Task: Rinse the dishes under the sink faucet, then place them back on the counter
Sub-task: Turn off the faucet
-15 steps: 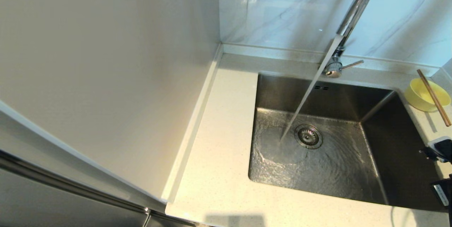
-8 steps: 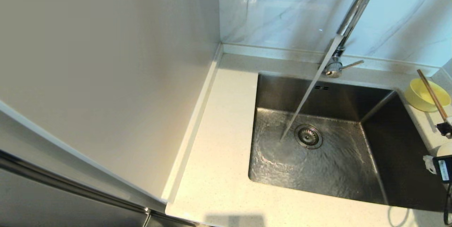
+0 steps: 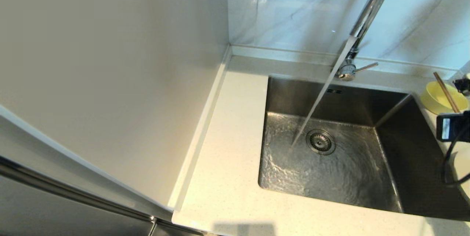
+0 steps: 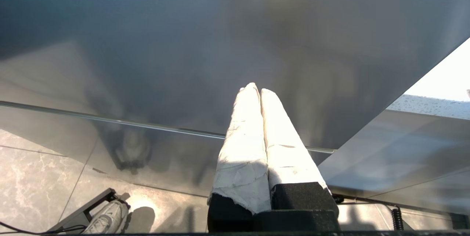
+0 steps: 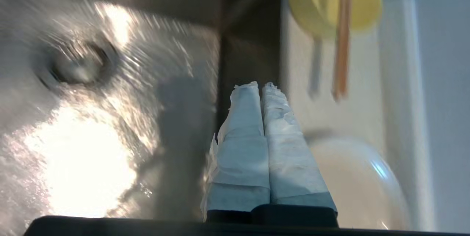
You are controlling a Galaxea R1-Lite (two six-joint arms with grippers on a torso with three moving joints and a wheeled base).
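The sink faucet (image 3: 368,14) pours a steady stream into the sink (image 3: 349,177). On the counter (image 3: 227,162) to the right of the basin sits the pale-yellow bowl (image 3: 437,100) (image 5: 323,4), with the chopsticks (image 3: 446,93) (image 5: 341,45) resting across it. The white plate (image 3: 463,170) (image 5: 360,184) lies nearer, at the right edge. My right gripper (image 5: 261,85) is shut and empty, hovering by the sink's right rim beside the plate, short of the chopsticks' near ends. My left gripper (image 4: 256,90) is shut and empty, parked low by a grey cabinet panel.
My right arm's wrist block (image 3: 451,126) and cable hang over the counter strip at the right. A marble-veined wall panel (image 3: 293,8) stands behind the sink, and a tall plain panel (image 3: 110,63) walls off the left. The drain strainer (image 3: 320,141) lies mid-basin.
My right arm has moved from the front right corner back along the right counter strip toward the bowl. The plate's edge now shows at the right. Water keeps running.
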